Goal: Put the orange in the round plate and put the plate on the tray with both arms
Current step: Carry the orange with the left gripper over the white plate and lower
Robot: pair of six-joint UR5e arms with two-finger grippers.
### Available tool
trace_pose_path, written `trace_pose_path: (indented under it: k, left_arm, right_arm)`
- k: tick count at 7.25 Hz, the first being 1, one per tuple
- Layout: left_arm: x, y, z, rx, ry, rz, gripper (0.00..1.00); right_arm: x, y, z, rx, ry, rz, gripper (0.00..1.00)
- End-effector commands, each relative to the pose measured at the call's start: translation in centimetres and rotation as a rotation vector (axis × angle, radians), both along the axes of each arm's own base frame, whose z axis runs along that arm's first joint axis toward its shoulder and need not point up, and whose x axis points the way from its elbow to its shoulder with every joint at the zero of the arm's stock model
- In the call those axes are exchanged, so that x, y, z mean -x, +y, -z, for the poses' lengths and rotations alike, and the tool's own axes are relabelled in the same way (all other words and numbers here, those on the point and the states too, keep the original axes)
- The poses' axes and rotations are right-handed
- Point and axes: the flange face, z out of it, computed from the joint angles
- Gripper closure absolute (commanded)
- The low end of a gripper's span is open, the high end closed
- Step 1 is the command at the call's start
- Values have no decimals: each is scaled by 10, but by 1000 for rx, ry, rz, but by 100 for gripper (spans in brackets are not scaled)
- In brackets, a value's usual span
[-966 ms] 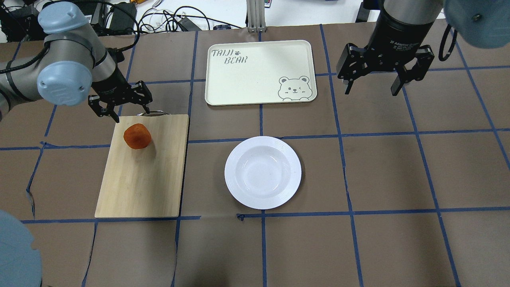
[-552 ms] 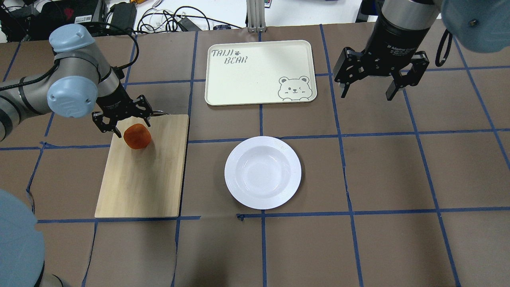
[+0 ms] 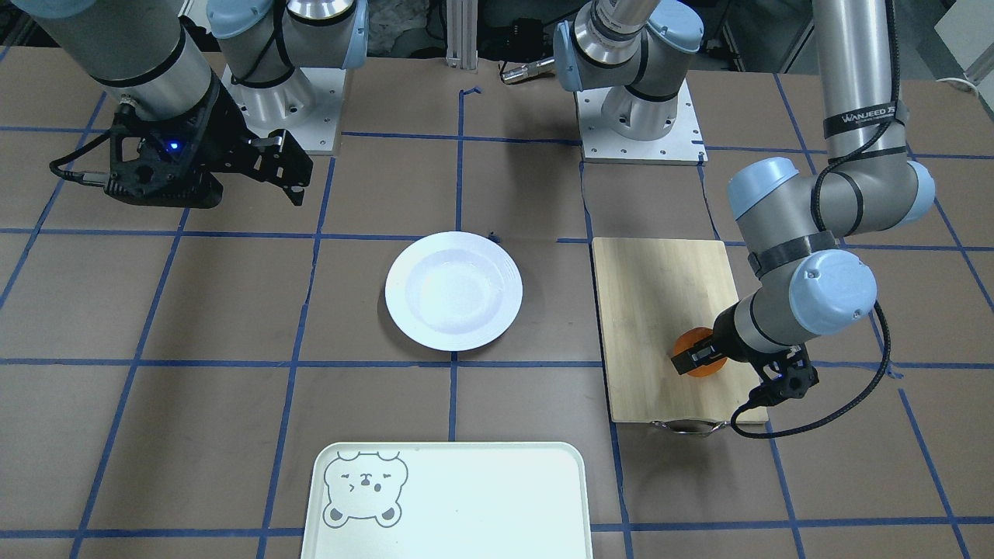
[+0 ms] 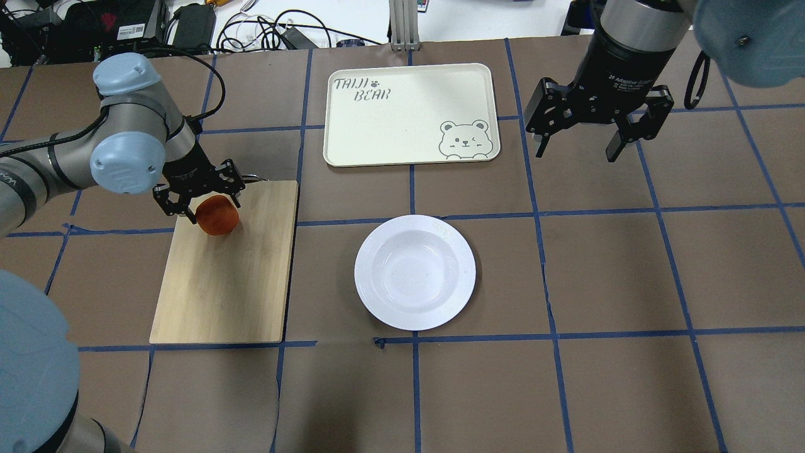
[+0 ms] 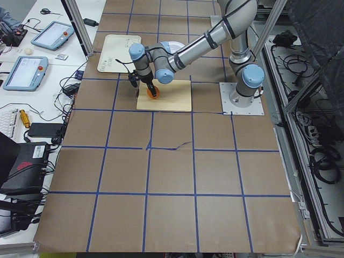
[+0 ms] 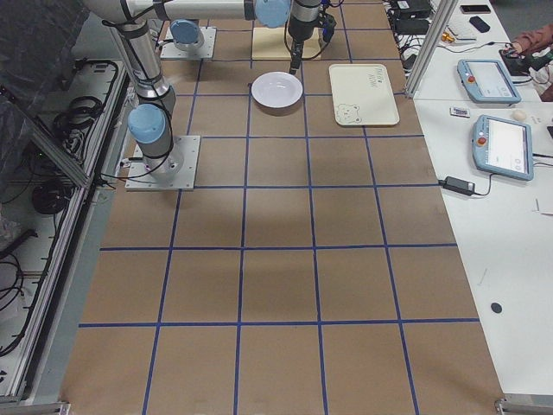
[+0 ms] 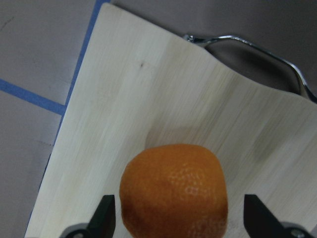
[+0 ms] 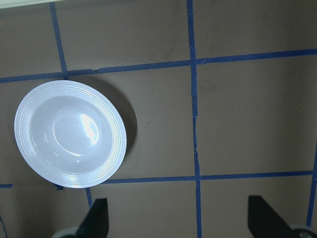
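Observation:
The orange (image 4: 218,216) rests on the far half of a bamboo cutting board (image 4: 220,283). My left gripper (image 4: 212,209) stands open around it, one finger on each side; in the left wrist view the orange (image 7: 173,188) fills the gap between the fingertips (image 7: 105,214) without clear contact. The white round plate (image 4: 415,272) lies empty at the table's middle. Beyond it sits the cream tray (image 4: 409,113) with a bear face, also empty. My right gripper (image 4: 576,151) hangs open and empty to the right of the tray, looking down on the plate (image 8: 69,134).
The cutting board's metal handle (image 7: 257,47) juts out at its far edge, just behind the left gripper. Blue tape lines grid the brown table cover. Cables and equipment (image 4: 188,25) lie beyond the table's far edge.
My left gripper has come down and toward the orange, from behind the board's far edge to straddling the fruit. The right gripper drifted slightly toward the robot and left.

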Motion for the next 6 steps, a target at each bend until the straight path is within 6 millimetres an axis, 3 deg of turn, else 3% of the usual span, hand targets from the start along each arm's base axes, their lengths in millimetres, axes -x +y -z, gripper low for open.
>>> trace_pose_path:
  k: [1, 2, 4, 6]
  left_arm:
    - [0, 1, 2, 1, 7, 43, 68]
    - [-1, -3, -5, 18, 3, 51, 87]
    - [6, -6, -27, 56, -16, 80, 92]
    - [26, -21, -62, 41, -2, 177, 94]
  right_arm:
    - [1, 0, 1, -4, 1, 2, 0]
    - [2, -1, 1, -4, 1, 6, 0]
    - [2, 0, 2, -10, 1, 4, 0]
    - [2, 0, 3, -12, 0, 2, 0]
